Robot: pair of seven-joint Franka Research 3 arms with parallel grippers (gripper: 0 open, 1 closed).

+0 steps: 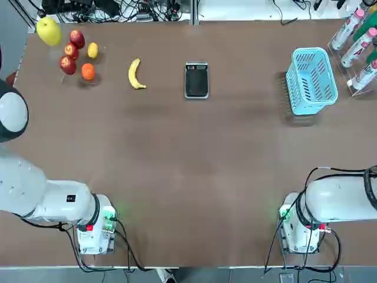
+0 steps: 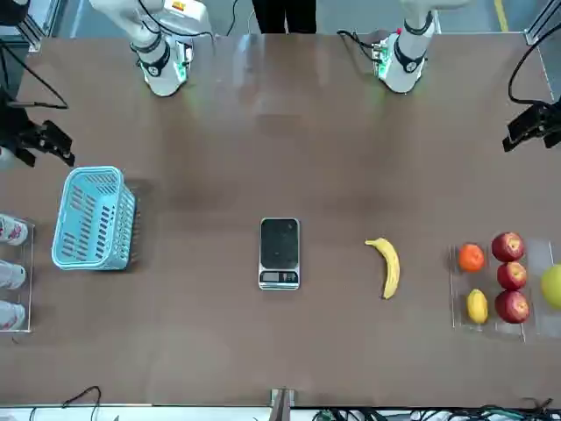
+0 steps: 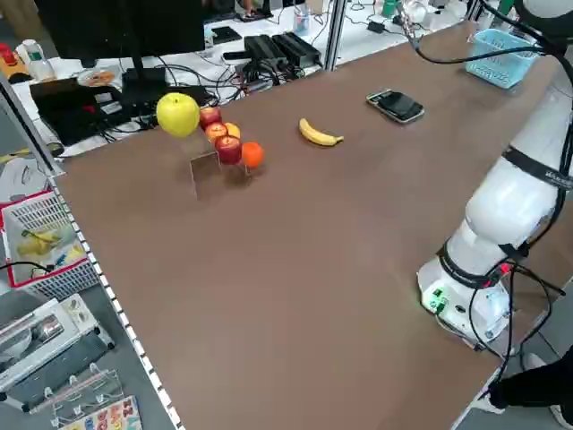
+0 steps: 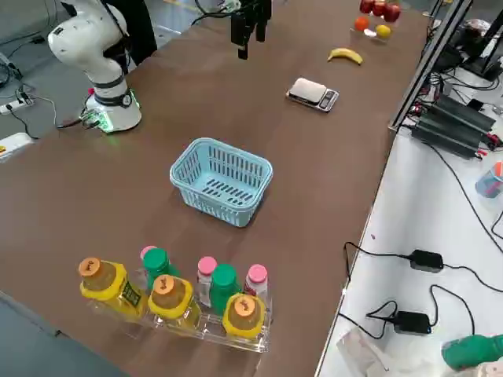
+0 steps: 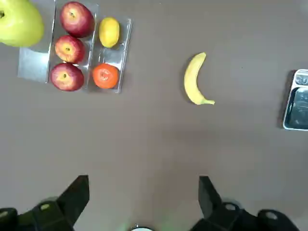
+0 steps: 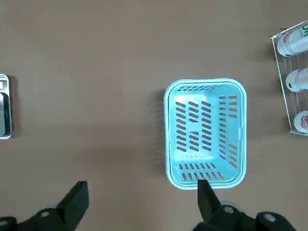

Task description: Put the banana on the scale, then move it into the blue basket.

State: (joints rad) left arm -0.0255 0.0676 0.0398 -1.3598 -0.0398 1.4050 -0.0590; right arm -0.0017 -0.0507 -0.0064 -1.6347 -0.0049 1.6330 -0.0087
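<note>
The banana (image 1: 135,74) lies on the brown table at the far side, left of centre, curved, with its stem toward the arms. To its right, a short gap away, the black scale (image 1: 196,79) lies flat with nothing on it. The blue basket (image 1: 323,82) stands empty at the far right. My left gripper (image 5: 143,182) hangs open and empty high over the table, and its wrist view takes in the banana (image 5: 195,79) and the scale's edge (image 5: 298,101). My right gripper (image 6: 142,185) is also open and empty, raised near the basket (image 6: 168,134).
A clear tray (image 1: 79,56) at the far left holds three red apples, an orange and a lemon, with a large yellow-green fruit (image 1: 48,30) beside it. A rack of bottles (image 1: 358,44) stands at the far right corner. Both arm bases sit at the near edge.
</note>
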